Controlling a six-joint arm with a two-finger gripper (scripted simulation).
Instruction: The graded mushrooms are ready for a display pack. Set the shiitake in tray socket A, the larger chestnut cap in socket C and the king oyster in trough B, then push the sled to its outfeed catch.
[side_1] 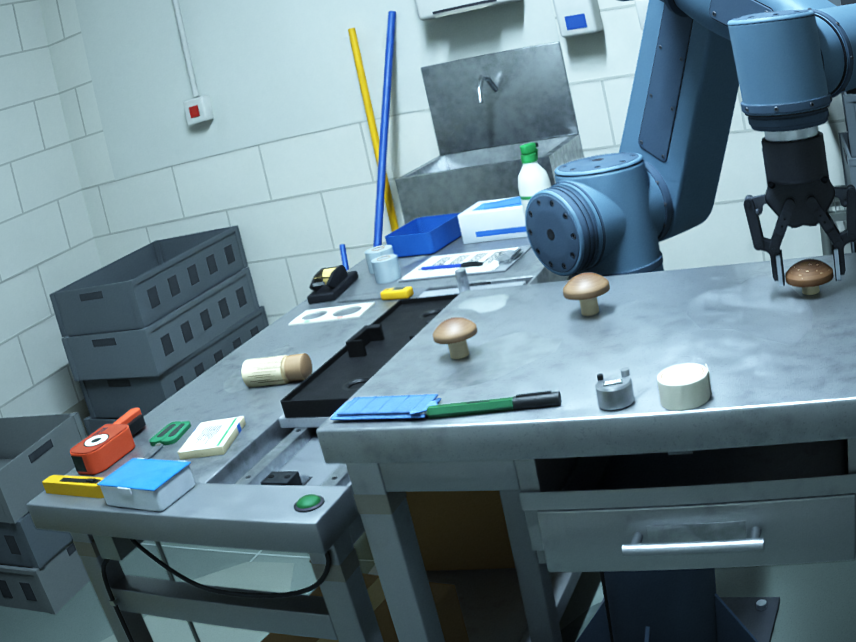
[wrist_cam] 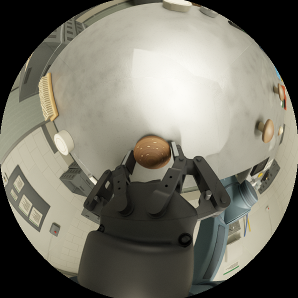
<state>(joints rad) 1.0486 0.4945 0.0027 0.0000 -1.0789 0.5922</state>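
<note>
My gripper (side_1: 807,266) stands low over the far right of the steel table, open, with the speckled brown shiitake (side_1: 809,275) upright on the table between its fingers. The wrist camera shows the shiitake's cap (wrist_cam: 151,152) between the fingertips (wrist_cam: 151,151). Two tan chestnut mushrooms stand upright further left, one (side_1: 586,291) near the robot's base and one (side_1: 455,336) closer to the table's left edge. The black tray sled (side_1: 366,359) sits on the lower side bench along that edge. The pale king oyster (side_1: 276,370) lies on its side on the bench left of the sled.
The robot's blue base (side_1: 594,214) stands behind the table. On the table's front edge lie a blue-headed brush with a green handle (side_1: 442,405), a grey metal weight (side_1: 615,391) and a white puck (side_1: 683,385). Small boxes and tools crowd the bench's near end, with a green button (side_1: 308,502).
</note>
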